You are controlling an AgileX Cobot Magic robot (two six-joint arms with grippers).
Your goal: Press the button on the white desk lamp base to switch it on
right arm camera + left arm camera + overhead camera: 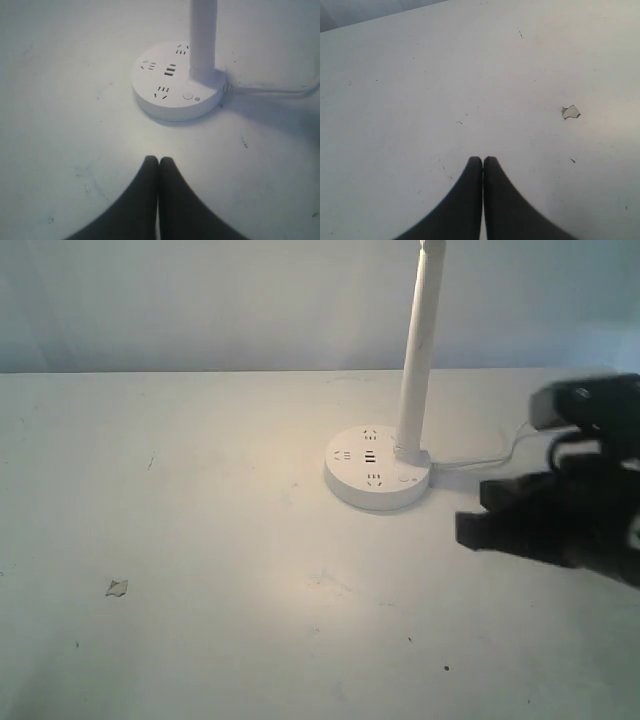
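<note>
The white desk lamp base [352, 487] is a round flat puck with dark socket slots, standing mid-table with its tall white stem [420, 350] rising from its right side. The button [404, 478] is a small faint ring on the base's front, beside the stem foot; it shows more clearly as the button [188, 96] in the right wrist view. My right gripper [472, 515] hovers right of and nearer than the base, apart from it, and is shut and empty [159, 160]. The left gripper [482, 159] is shut over bare table, out of the exterior view.
A white cable [280, 90] runs from behind the base toward the right. A small torn chip [117, 588] marks the table surface at the left, also seen as the chip [570, 112] from the left wrist. A warm pool of light lies on the table before the base.
</note>
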